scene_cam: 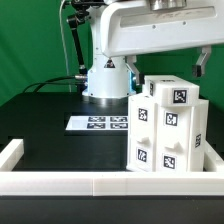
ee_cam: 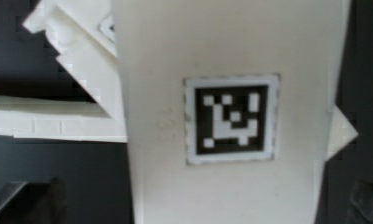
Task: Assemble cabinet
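Note:
The cabinet (scene_cam: 168,125) is a large white box with smaller tagged blocks on it. It stands on the table at the exterior view's right, against the front rail. My gripper (scene_cam: 201,64) hangs just above the cabinet's top far corner; both dark fingers show there. In the wrist view a white panel of the cabinet (ee_cam: 227,170) with a black-and-white tag (ee_cam: 231,117) fills the space between the fingers. My gripper (ee_cam: 197,205) is open. Its blurred dark fingers (ee_cam: 23,200) stand to either side of the panel with dark gaps between.
The marker board (scene_cam: 98,123) lies flat on the black table in front of the arm's base (scene_cam: 105,80). A low white rail (scene_cam: 100,182) runs along the front, with a short piece (scene_cam: 10,152) at the exterior view's left.

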`<action>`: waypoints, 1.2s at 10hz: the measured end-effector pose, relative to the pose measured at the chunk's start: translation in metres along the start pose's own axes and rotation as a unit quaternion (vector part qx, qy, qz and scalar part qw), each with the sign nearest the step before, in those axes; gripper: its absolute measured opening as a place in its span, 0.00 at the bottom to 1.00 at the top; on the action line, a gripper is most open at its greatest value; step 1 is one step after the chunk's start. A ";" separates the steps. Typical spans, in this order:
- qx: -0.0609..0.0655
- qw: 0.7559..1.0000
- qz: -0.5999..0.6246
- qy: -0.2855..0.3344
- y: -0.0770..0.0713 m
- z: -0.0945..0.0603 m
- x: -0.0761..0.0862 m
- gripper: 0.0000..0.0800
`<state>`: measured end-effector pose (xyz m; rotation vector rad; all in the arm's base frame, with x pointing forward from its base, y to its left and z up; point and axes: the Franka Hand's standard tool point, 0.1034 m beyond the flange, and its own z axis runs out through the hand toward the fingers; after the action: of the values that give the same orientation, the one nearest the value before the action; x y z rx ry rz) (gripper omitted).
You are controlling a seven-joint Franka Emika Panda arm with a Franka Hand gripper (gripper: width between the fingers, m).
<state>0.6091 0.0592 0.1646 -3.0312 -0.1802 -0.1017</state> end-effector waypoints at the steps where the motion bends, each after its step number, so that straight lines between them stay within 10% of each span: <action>1: 0.000 1.000 0.007 -0.003 0.001 0.003 -0.003 1.00; 7: 0.000 1.000 0.013 -0.013 0.000 0.015 -0.017 1.00; 9: 0.000 1.000 0.012 -0.014 -0.002 0.016 -0.017 0.70; 12: 0.000 1.000 0.026 -0.014 -0.002 0.016 -0.017 0.70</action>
<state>0.5927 0.0609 0.1476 -3.0366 -0.1030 -0.0557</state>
